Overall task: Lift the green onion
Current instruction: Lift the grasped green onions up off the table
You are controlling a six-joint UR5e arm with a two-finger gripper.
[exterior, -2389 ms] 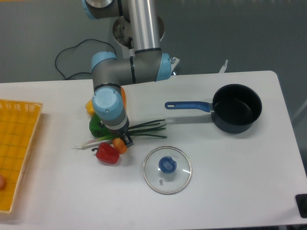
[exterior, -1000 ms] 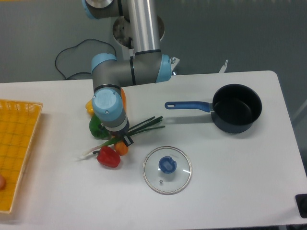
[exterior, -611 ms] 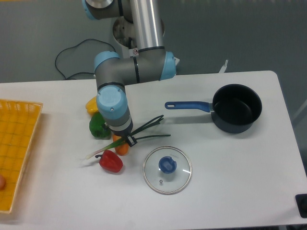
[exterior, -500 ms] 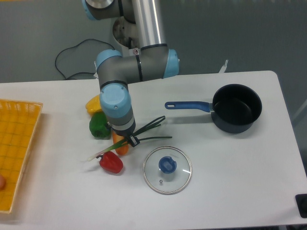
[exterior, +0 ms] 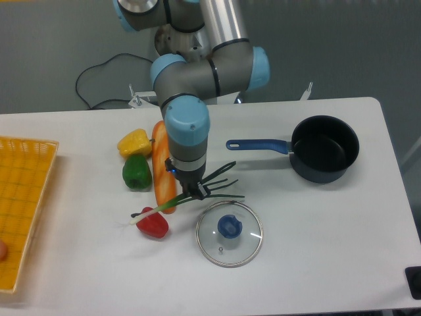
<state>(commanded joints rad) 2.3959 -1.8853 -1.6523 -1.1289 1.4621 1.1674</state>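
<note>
The green onion (exterior: 176,203) is a long thin stalk, whitish at its left end near the red pepper, with dark green leaves fanning out to the right. It hangs tilted above the table. My gripper (exterior: 197,191) points down and is shut on the stalk near where the leaves split. The stalk's whitish tip reaches over the red bell pepper (exterior: 153,224). The arm's wrist hides the fingers' upper part.
A baguette (exterior: 162,164), a green bell pepper (exterior: 136,172) and a yellow pepper (exterior: 133,142) lie left of the gripper. A glass lid (exterior: 229,232) lies just below it. A dark pot with a blue handle (exterior: 323,157) stands at right. A yellow basket (exterior: 23,204) is at far left.
The gripper has risen and moved right with the green onion in it. The onion has left the pile, and the baguette now shows in full.
</note>
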